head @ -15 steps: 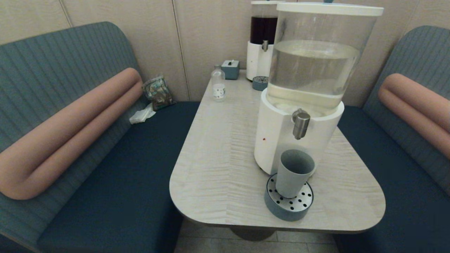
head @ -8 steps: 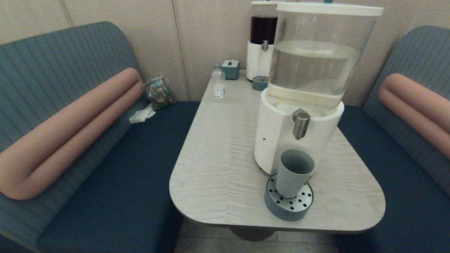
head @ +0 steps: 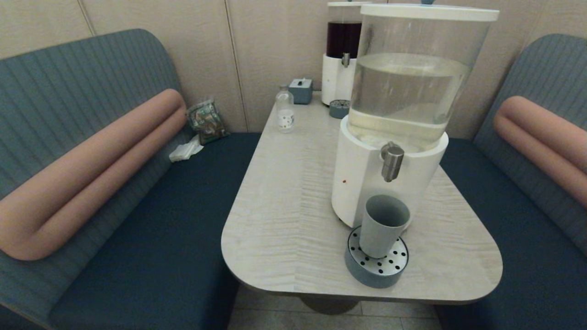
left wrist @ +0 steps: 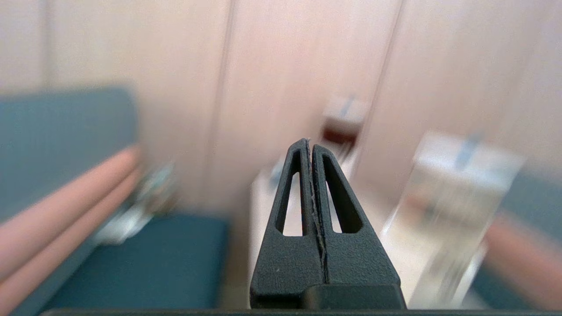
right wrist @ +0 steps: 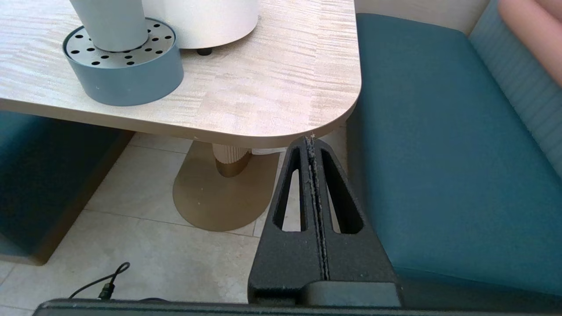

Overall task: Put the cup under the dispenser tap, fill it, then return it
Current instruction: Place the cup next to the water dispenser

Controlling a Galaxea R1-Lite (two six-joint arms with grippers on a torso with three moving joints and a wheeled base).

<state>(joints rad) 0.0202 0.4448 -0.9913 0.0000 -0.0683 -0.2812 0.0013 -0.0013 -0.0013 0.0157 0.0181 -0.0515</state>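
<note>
Nothing on the table has shifted since the earlier head views: the one cup point(head: 383, 225) stands in the same spot on the round perforated drip tray point(head: 377, 268), directly below the dispenser tap point(head: 392, 161), upright and with its mouth open upward.

Two dispensers are in sight. One is the big dispenser point(head: 399, 114) with clear liquid and a white base, which carries the tap; the other is the dark-liquid dispenser point(head: 340, 55) behind it near the wall, with its own small drip tray point(head: 339, 108). That makes two trays in all. One small clear bottle point(head: 285, 110) and one little blue-grey box point(head: 301, 90) stand at the far end of the table point(head: 284, 206).

Neither arm shows in the head view. The right gripper point(right wrist: 312, 145) hangs below and outside the table's rounded near corner, over the tiled floor point(right wrist: 153, 245) and beside the blue bench seat point(right wrist: 439, 175); its two fingers are pressed together with nothing between them. From it, the cup point(right wrist: 109, 22) and its tray point(right wrist: 125, 66) lie well apart, up on the tabletop and across the corner. The left gripper point(left wrist: 310, 147) is raised in the air, its two fingers likewise pressed together and empty, pointing toward the wall with both dispensers far beyond its tips.
</note>
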